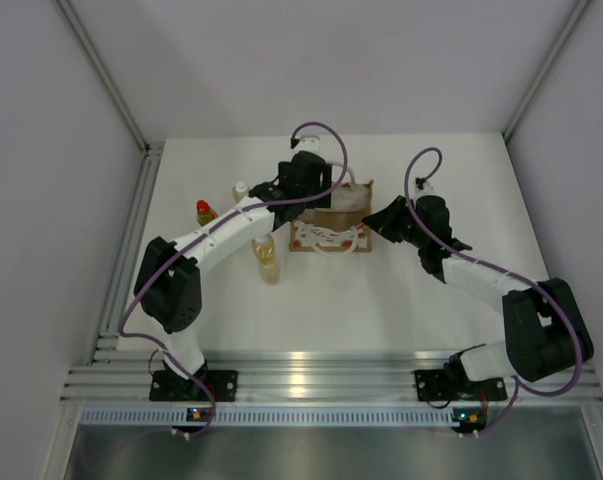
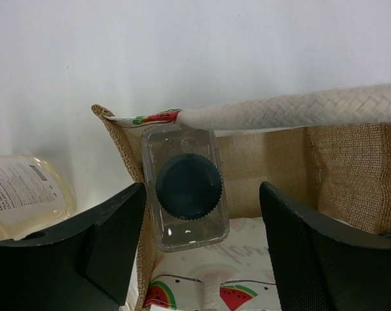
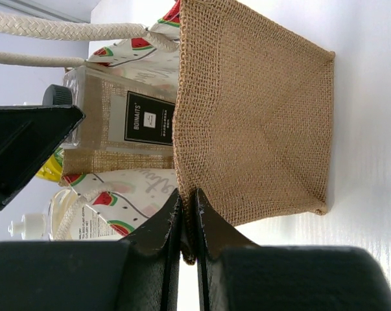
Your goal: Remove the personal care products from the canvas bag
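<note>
Top view: canvas bag (image 1: 331, 228) sits mid-table (image 1: 431, 300), between the two arms. Three products are out, all left of it: yellow bottle (image 1: 206, 211) with red top, amber bottle (image 1: 268, 258) closest to the bag, second amber bottle (image 1: 241, 189) with white cap behind them. The bag's contents can't be seen from here; the left wrist covers the mouth.

Left wrist view fills that in: pale bottle (image 2: 185, 194) is inside the bag, against the burlap end wall, dark cap (image 2: 189, 186) facing the camera. Left gripper (image 2: 201, 194) is spread wide, one finger on each side of the bottle, with a gap on both sides and nothing held. A white braided handle (image 2: 292, 110) crosses above the bottle. The amber bottle shows at the left edge, outside the bag.

Right wrist view gives what neither of the others does: right gripper (image 3: 189, 194) is pinched almost fully closed on the burlap edge of the bag's end panel, fabric between the fingers. It also shows the pale bottle side-on, with its black label, lying between the watermelon-print panels and its cap toward the mouth. One dark finger of the left gripper is just beside the cap. Whether it touches, I can't tell.
</note>
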Available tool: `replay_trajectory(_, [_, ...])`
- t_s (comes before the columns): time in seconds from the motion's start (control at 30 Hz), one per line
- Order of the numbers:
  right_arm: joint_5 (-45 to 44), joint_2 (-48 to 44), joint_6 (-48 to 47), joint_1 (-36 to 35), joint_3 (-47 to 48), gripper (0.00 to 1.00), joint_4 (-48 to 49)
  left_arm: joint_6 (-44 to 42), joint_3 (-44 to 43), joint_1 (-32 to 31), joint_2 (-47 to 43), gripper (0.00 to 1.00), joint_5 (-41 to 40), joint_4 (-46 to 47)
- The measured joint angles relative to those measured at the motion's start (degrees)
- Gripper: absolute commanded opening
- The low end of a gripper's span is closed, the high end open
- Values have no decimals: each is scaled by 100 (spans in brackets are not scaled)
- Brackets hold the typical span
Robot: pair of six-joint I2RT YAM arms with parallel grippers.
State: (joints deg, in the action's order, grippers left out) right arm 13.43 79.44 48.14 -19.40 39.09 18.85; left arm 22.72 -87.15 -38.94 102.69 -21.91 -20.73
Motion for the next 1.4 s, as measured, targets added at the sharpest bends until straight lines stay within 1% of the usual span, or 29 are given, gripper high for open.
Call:
replay_trajectory(0.33, [20, 31, 2, -7, 0, 0, 31, 4, -120, -7, 170, 74, -66, 22])
replay_trajectory(0.7, [26, 48, 4, -7, 2, 0, 57, 31, -120, -13, 170, 74, -442, -4])
replay_trajectory(0.93, [33, 52, 4, -7, 2, 0, 68, 7, -120, -13, 157, 74, -470, -35])
replay_trajectory(1.1, [35, 52, 4, -7, 2, 0, 66, 52, -101, -13, 81, 75, -452, -85])
replay_trajectory(1.17, [35, 52, 4, -7, 2, 0, 66, 103, -24, -13, 2, 77, -452, -92])
replay_trajectory(1.4, [39, 57, 4, -9, 2, 0, 74, 321, 236, -15, -369, 78, -431, -129])
